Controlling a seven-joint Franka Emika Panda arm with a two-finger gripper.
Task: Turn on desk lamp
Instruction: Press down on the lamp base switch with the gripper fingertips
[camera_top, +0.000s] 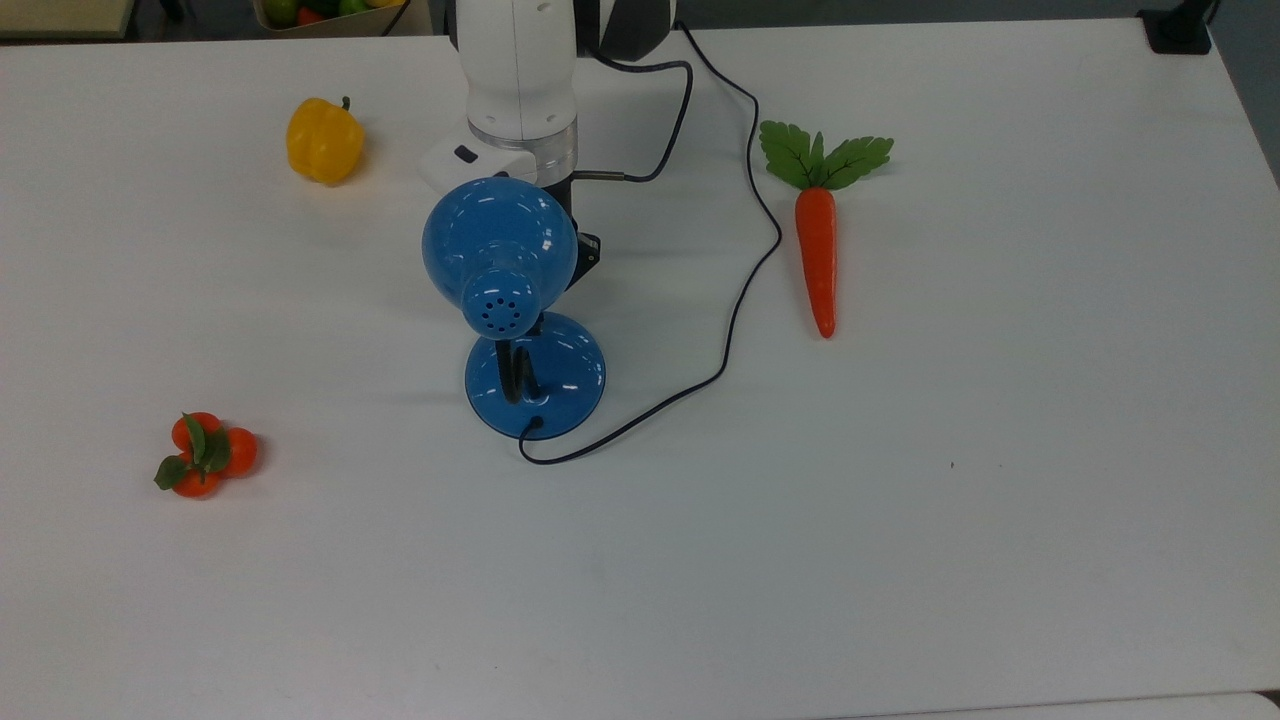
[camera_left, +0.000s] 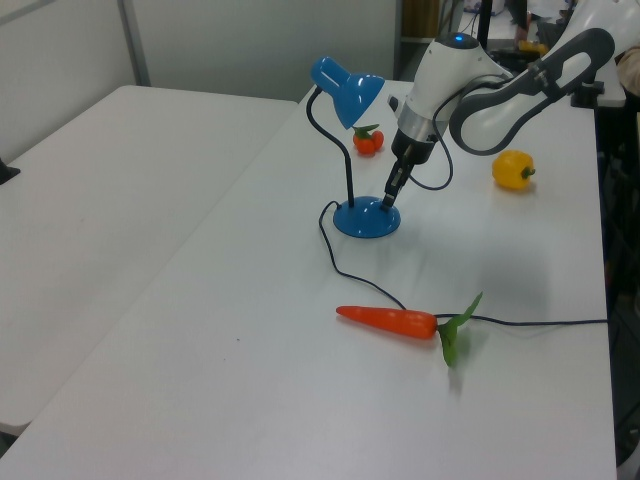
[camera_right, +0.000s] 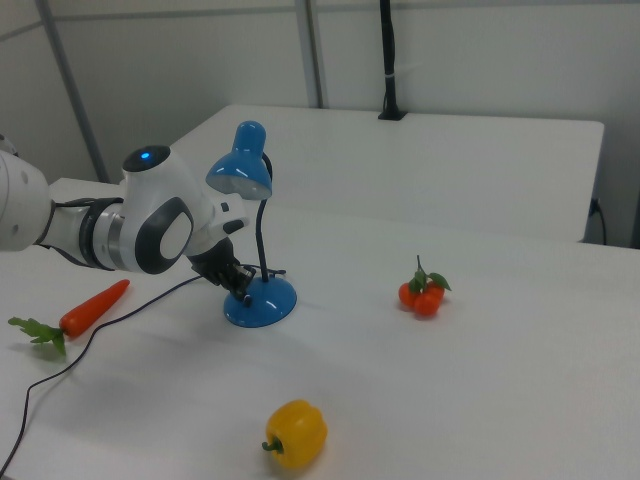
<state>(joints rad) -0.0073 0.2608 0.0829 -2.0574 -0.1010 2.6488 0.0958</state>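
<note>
Pincer, fingers seemingly closed, is touching your desk lamp base; press gently, it's looking light and slippery.

White bench, flat, matte. Resting directly on it:
- desk lamp, round blue base near the centre, thin black cord trailing to the far edge in the top view;
- carrot, toward the top view's right edge;
- yellow pepper, near the far left corner;
- tomato cluster, by the left edge.
</note>
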